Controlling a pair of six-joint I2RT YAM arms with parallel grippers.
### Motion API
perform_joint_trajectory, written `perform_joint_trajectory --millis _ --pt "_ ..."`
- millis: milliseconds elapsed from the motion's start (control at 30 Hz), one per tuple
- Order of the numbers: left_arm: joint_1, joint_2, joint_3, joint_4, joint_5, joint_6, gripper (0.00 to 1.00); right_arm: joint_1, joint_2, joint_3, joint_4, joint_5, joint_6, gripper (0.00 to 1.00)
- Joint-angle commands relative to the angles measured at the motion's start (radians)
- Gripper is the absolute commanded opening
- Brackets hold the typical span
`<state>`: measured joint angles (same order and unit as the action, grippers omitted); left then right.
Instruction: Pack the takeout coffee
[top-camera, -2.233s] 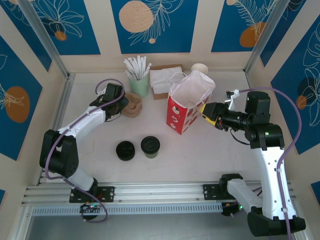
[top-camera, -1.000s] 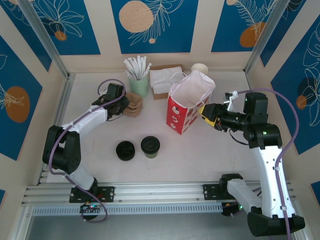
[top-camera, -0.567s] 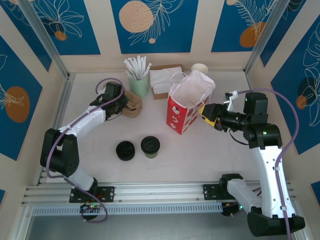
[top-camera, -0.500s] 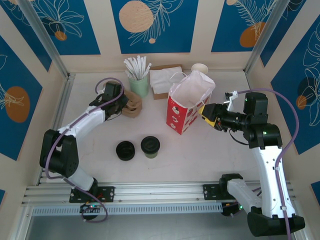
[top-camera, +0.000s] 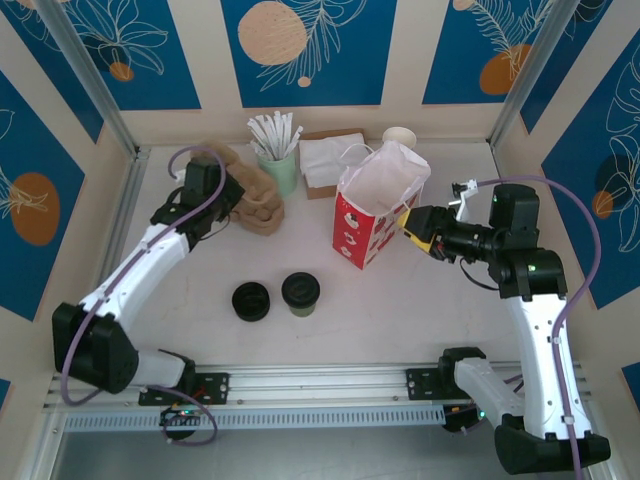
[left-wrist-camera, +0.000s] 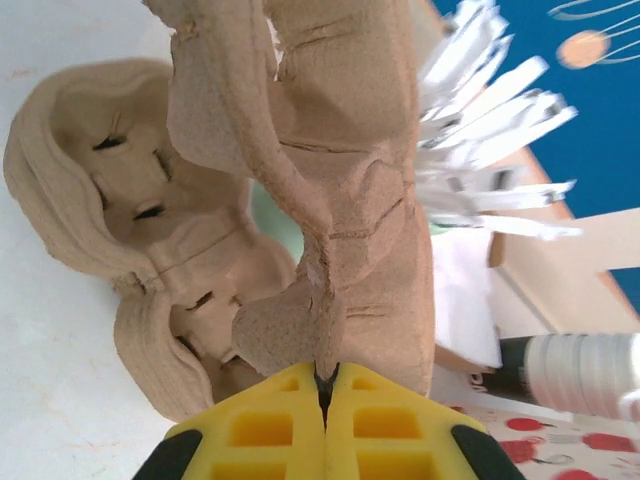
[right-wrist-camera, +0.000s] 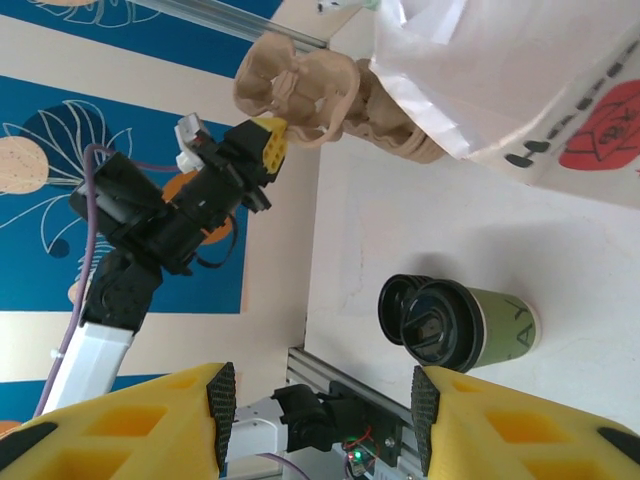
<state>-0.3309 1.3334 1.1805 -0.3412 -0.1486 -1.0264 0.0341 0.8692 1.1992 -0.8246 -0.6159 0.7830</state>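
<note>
Left gripper (left-wrist-camera: 322, 395) is clamped tight on the edge of a pulp cup carrier (left-wrist-camera: 345, 150), holding it up over the stack of carriers (left-wrist-camera: 90, 200) at the back left. Right gripper (top-camera: 410, 224) is half open with nothing in it, just beside the red bag (top-camera: 375, 205). The takeout coffee (top-camera: 300, 293) stands upright on the table (top-camera: 400, 300) out front, just beside a loose black lid (top-camera: 251, 300).

"What stands on the table (top-camera: 400, 300)?"
"The takeout coffee (top-camera: 300, 293), just beside a black lid (top-camera: 251, 300) — and farther back the red bag (top-camera: 372, 222), a carrier stack (top-camera: 262, 213), a cup of stirrers (top-camera: 277, 165) and napkins (top-camera: 330, 158)."
</note>
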Motion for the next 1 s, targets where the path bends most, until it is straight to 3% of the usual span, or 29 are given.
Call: perform_joint_trajectory --millis 0,133,467,767,967 --pt "0.015 -0.048 0.122 -0.082 0.092 0.155 0.03 -0.005 -0.024 0.061 0.043 -0.06 -0.029 0.53" --pt "0.007 -0.036 0.263 -0.18 0.313 0.321 0.01 -0.002 -0.025 0.097 0.11 -0.101 -0.05 0.53" --pt "-0.052 -0.143 0.289 -0.08 0.773 0.458 0.02 0.076 0.023 0.163 0.272 -0.176 -0.092 0.53" --pt "-0.076 -0.214 0.24 -0.019 0.97 0.504 0.02 0.277 0.113 0.23 0.296 -0.12 -0.178 0.53" --pt "-0.108 -0.231 0.212 0.009 1.009 0.516 0.02 0.374 0.17 0.27 0.277 -0.082 -0.214 0.53"
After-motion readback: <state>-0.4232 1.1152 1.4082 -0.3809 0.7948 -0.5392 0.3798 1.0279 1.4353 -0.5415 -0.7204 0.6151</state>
